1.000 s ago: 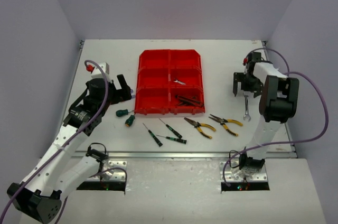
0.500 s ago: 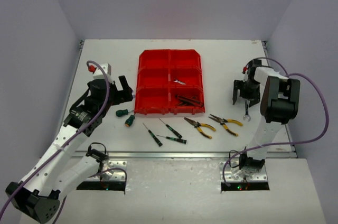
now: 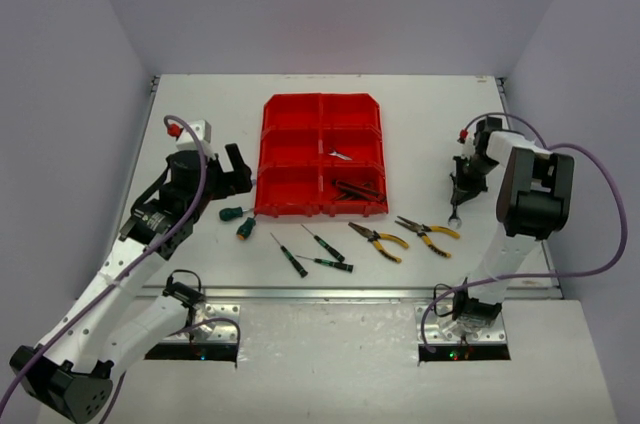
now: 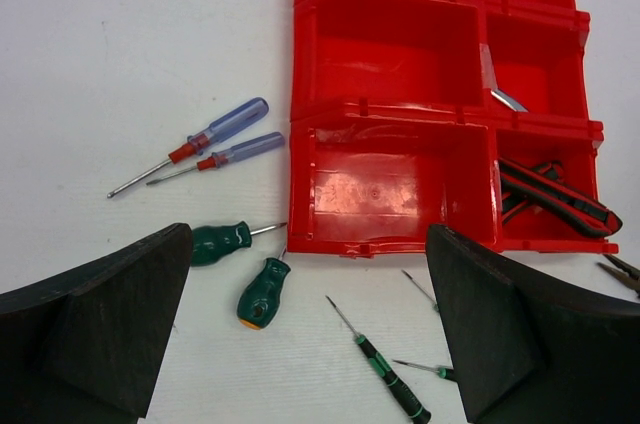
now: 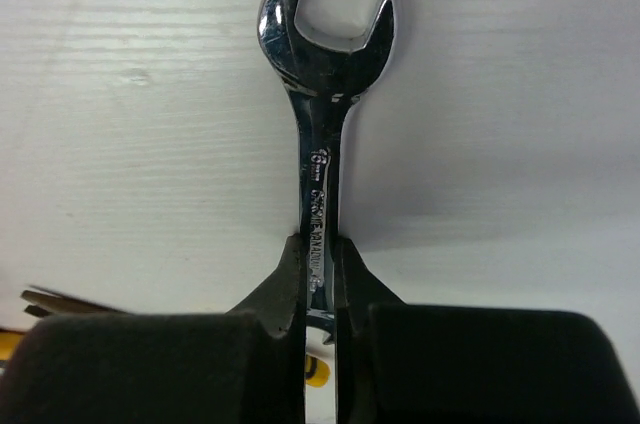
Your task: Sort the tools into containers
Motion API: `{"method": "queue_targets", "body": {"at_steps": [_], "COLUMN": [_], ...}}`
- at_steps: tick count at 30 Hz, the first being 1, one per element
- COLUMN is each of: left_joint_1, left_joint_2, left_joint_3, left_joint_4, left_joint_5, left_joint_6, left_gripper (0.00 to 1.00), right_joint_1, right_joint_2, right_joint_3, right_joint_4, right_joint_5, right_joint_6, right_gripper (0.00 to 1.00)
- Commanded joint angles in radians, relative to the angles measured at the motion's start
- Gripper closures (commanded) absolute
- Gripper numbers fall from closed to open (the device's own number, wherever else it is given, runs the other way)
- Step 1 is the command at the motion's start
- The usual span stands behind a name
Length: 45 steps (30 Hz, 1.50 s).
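Note:
My right gripper point(image 5: 320, 256) is shut on the shank of a small silver wrench point(image 5: 322, 94), which lies flat on the white table with its open end pointing away from the jaws. From above, the right gripper point(image 3: 461, 194) is right of the red containers point(image 3: 268, 159), with the wrench point(image 3: 455, 216) below it. My left gripper point(image 4: 305, 329) hangs open over the table left of the containers point(image 4: 370, 239), with nothing between its fingers. Two stubby green screwdrivers point(image 4: 263, 291) lie just under it. Yellow-handled pliers point(image 3: 380, 239) lie near the front.
Two blue screwdrivers point(image 4: 225, 129) lie left of the bin. Three thin green-black screwdrivers point(image 3: 290, 256) lie in front of it, and a second yellow pair of pliers point(image 3: 428, 232) to their right. In the bin lie another wrench point(image 4: 498, 89) and red-black pliers point(image 4: 555, 199).
The right gripper came down toward the near side and its jaws shut on the wrench. The left arm has barely moved and its gripper stays open.

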Motion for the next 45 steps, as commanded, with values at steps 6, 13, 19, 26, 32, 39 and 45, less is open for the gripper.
{"method": "queue_targets", "body": {"at_steps": [6, 13, 19, 26, 32, 39, 45], "left_joint_1": [-0.009, -0.009, -0.009, -0.009, -0.007, -0.007, -0.007], "left_joint_2": [-0.027, -0.026, -0.019, -0.036, -0.024, -0.015, -0.011], "left_joint_3": [0.008, 0.007, 0.006, 0.001, 0.004, 0.004, 0.004], "left_joint_4": [0.037, 0.039, 0.041, 0.045, 0.042, 0.037, 0.037], "left_joint_5": [0.011, 0.008, 0.009, 0.001, -0.011, -0.026, -0.029], "left_joint_6": [0.0, 0.001, 0.001, 0.001, 0.001, 0.001, 0.001], "left_gripper": [0.0, 0.0, 0.0, 0.0, 0.0, 0.0, 0.0], "right_joint_1": [0.042, 0.062, 0.212, 0.388, 0.473, 0.5, 0.5], "right_joint_2": [-0.247, -0.323, -0.394, -0.169, 0.014, 0.048, 0.018], "right_joint_3": [-0.123, -0.123, -0.067, 0.265, 0.462, 0.453, 0.36], "right_joint_4": [0.342, 0.4, 0.541, 0.507, 0.415, 0.423, 0.435], "right_joint_5": [-0.256, -0.279, -0.343, -0.505, -0.567, -0.595, -0.569], "right_joint_6": [-0.006, -0.022, -0.166, -0.371, -0.457, -0.46, -0.483], "right_gripper": [1.0, 1.0, 0.98, 0.98, 0.97, 0.94, 0.68]}}
